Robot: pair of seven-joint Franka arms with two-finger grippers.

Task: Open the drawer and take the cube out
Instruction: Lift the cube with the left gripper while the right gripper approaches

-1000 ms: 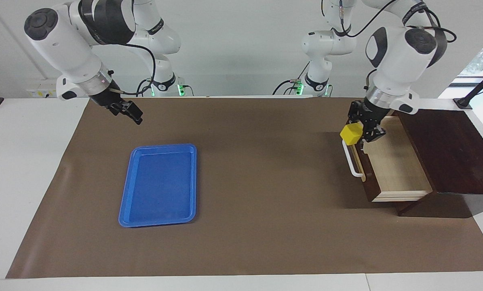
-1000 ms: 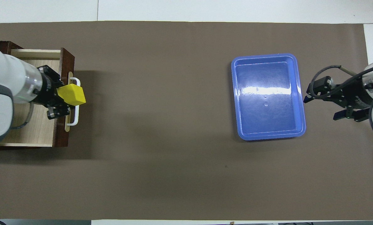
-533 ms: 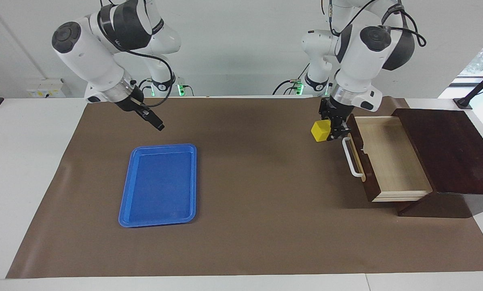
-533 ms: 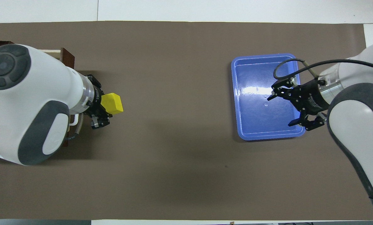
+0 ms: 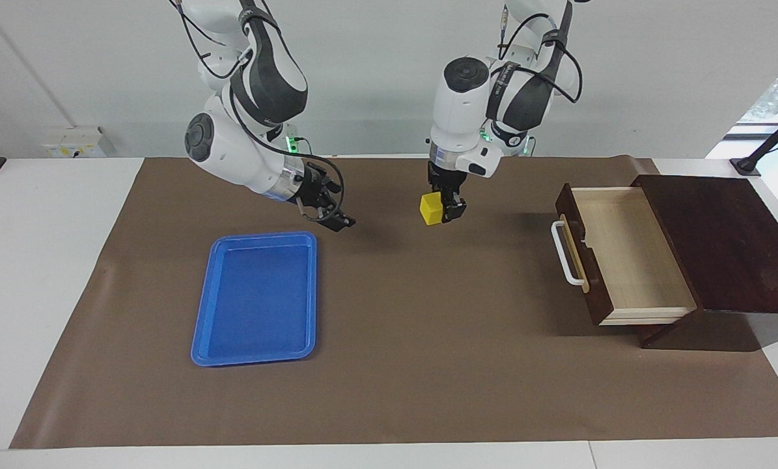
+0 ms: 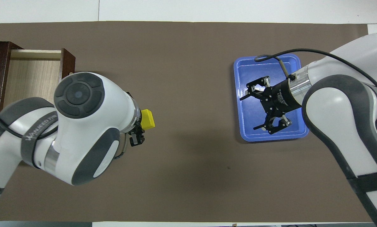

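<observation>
Brown mat is covering the white surface, both arms working over it.

Left hand is pinching the cube and carrying it in the air over bare mat, between the drawer and the blue tray. In the overhead view the cube is sticking out from under the wrist, clear of everything below.

Right hand is hanging with fingers spread wide, holding nothing. Facing view is putting it just past the tray's corner nearest the robots; overhead view is showing it over the tray. It is looking ready to receive, though that's my read only.

Progress, as I'm judging it:
- Drawer is standing pulled well out of the dark wooden box, white handle facing the middle of the surface. Opening is done.
- Cube is out of the drawer, so the extraction is effectively done too.
- Remaining: setting the cube down or passing it over. Tray is looking like the likely drop spot.

Containers:
- Drawer interior is showing only pale wood, nothing lying in it.
- Tray is holding nothing.
</observation>
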